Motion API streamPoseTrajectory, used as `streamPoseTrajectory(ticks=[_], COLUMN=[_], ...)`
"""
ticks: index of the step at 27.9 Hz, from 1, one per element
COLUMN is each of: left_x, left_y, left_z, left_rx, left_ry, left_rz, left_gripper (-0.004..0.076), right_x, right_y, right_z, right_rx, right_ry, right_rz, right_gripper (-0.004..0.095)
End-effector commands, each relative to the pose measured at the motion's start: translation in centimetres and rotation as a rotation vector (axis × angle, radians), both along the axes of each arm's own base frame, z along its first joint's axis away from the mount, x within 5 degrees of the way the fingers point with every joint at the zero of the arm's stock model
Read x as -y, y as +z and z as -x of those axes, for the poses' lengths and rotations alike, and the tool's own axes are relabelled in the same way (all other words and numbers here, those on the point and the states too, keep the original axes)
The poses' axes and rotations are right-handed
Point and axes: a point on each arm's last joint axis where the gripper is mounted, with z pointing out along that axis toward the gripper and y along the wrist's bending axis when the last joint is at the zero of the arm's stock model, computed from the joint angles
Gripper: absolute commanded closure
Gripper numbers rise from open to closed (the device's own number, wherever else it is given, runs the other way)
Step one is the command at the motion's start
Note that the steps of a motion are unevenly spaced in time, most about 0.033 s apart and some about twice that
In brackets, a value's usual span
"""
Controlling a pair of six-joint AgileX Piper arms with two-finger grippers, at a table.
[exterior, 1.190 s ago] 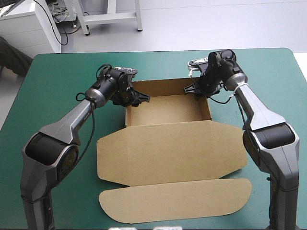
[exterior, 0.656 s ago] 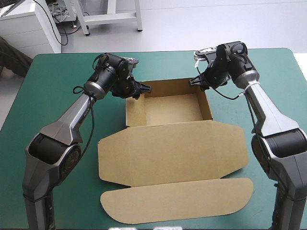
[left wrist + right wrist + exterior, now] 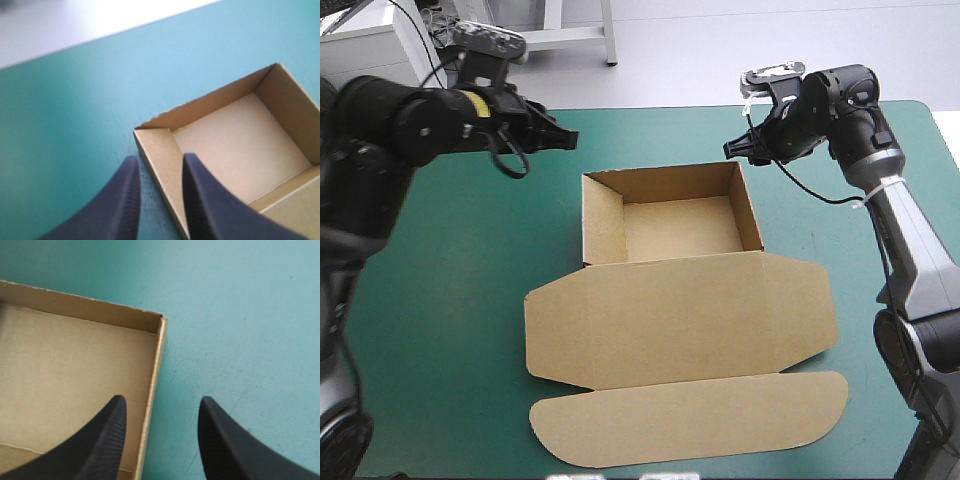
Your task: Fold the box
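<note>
The brown box (image 3: 670, 215) stands mid-table as an open tray with its walls raised. Its lid (image 3: 680, 315) and front flap (image 3: 690, 415) lie flat toward the near edge. My left gripper (image 3: 563, 140) hovers nearly closed, raised above and just outside the tray's far left corner. In the left wrist view the left gripper (image 3: 160, 160) has that corner of the box (image 3: 240, 145) below its fingers. My right gripper (image 3: 732, 150) hangs open over the far right corner. In the right wrist view the right gripper (image 3: 162, 400) straddles the box (image 3: 65, 355) wall from above without touching.
The teal-green cover (image 3: 440, 300) stretches wide on both sides of the box. The table's far edge (image 3: 650, 107) runs a short way beyond both grippers.
Both grippers have left the tray's far corners and risen. The left arm has swung up and far to the left, the right arm up and to the right. The tray stands on its own.
</note>
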Motion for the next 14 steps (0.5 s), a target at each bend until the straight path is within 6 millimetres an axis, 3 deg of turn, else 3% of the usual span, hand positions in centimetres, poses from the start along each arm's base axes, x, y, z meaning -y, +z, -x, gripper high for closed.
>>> streamPoseTrajectory(ticks=[1,4,9,13,14], left_x=[-2.9,-5.0,-8.1,-10.5,-11.3], left_y=[3.6,4.4,2.5,-1.5,-3.8], left_z=[6.2,10.5,16.4,20.5,22.2], left_rx=[0.13,0.19,0.214,0.255,0.276], left_ry=[-0.066,-0.076,-0.068,-0.042,-0.041], left_rz=[-0.03,-0.022,-0.023,-0.039,-0.034], left_gripper=[0.0735,0.0731,0.0731,0.0731,0.0731], right_x=[0.6,0.4,-0.2,-0.9,-1.3], right_y=[2.4,1.2,-1.1,-3.5,-4.7], right_z=[1.2,0.4,-1.0,-2.3,-2.9], right_rx=[0.061,0.033,-0.031,-0.095,-0.123], right_ry=[-0.007,-0.007,0.002,0.01,0.013], right_rz=[-0.009,-0.002,-0.011,-0.021,-0.014], right_gripper=[0.0486,0.0486,0.0486,0.0486,0.0486])
